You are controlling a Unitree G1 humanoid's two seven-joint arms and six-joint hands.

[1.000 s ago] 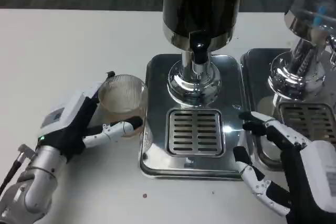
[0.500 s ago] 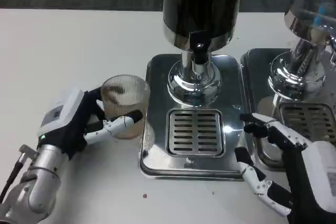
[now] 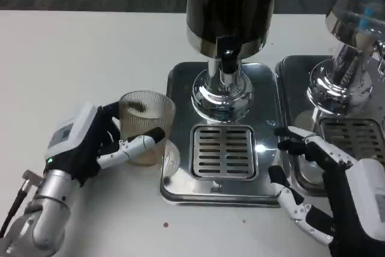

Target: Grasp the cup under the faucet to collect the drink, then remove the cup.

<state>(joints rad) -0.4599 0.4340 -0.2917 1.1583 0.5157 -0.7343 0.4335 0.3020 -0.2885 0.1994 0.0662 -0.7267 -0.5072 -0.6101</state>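
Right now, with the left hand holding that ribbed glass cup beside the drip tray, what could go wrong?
1. The ribbed clear glass cup, gripped by the left hand, sits at the raised edge of the shiny steel drip tray; sliding it sideways could catch that rim and tip it.
2. The open right hand hovers by the tray's other edge and might nudge it.
3. The cup is off to the side of the black faucet, so pouring now would probably miss.

No readable text, brand or number appears anywhere on the table. A small pale label sits on the white back of the left hand, and another on the back of the right hand, but both are too blurred to read. The dark drink dispenser and its steel drip tray carry no legible markings.
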